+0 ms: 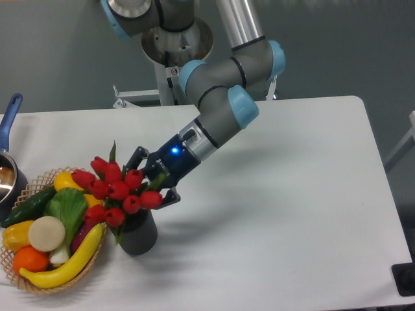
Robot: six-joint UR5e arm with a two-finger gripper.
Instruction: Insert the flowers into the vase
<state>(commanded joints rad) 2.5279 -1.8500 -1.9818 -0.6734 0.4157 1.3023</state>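
Looking at where things sit, the gripper [150, 184] is angled down and to the left with its fingers [137, 158] open around the stems of the tulips [117, 188]. I can't see the contact itself because buds and leaves cover it, but they look spread, not clamped on the bunch. The red buds fan out just left of and below the fingers, and the stems run down into the mouth of the vase [138, 237], which stands directly below the fingers on the tabletop [292, 214].

What could go wrong, as I see it: the bunch leans left, so with the fingers letting go while it's tilted, the heavy heads could drag the stems over the rim and flop onto the basket [40, 286] that sits just left of the vase. The vase is short, so it doesn't give tall stems much support. A sideways tug from the fingers could also tip or slide it, since only its weight holds it on that smooth white surface. How deep the stems are seated I can't tell.

Materials: the vase is a matte dark grey cylinder, thick looking, probably fairly stable. The tulips have closed glossy buds and long green leaves, likely plastic. The basket is woven wicker holding a banana [65, 264], an orange [29, 259] and some greens.
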